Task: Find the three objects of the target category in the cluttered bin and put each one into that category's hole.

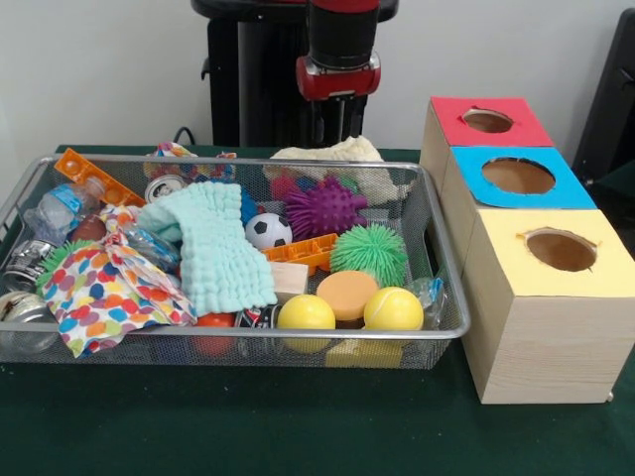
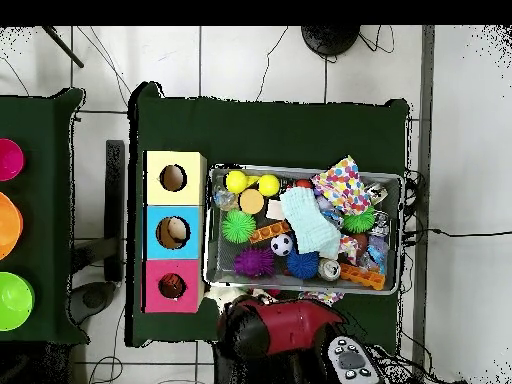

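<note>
Bin (image 1: pixel 448 297) clear of end effector (image 1: pixel 337 124)

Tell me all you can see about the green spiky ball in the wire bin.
The green spiky ball is round and covered all over in thin, soft-looking rubbery strands. It looks whole and rests in the wire bin, toward the end nearest the boxes. The purple spiky ball sits just behind it, the orange block lies against its side, and the orange round sponge sits just in front. In the overhead view it lies near the blue-topped box.
</note>
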Action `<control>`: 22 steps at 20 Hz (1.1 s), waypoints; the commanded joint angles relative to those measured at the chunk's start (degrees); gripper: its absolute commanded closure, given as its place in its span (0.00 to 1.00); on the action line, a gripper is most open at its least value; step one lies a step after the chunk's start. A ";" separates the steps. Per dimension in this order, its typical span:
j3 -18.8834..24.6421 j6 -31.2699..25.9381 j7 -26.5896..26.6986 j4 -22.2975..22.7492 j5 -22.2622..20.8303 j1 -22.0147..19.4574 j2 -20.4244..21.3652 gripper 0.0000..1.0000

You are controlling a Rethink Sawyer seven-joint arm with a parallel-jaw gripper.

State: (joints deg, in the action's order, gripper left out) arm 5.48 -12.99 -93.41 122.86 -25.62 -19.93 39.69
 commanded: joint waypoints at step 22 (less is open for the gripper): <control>-8.10 21.06 -9.11 -6.72 1.00 5.87 -22.63 0.00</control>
State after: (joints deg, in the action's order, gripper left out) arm -3.07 4.65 -93.41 123.00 -25.70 -13.19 20.61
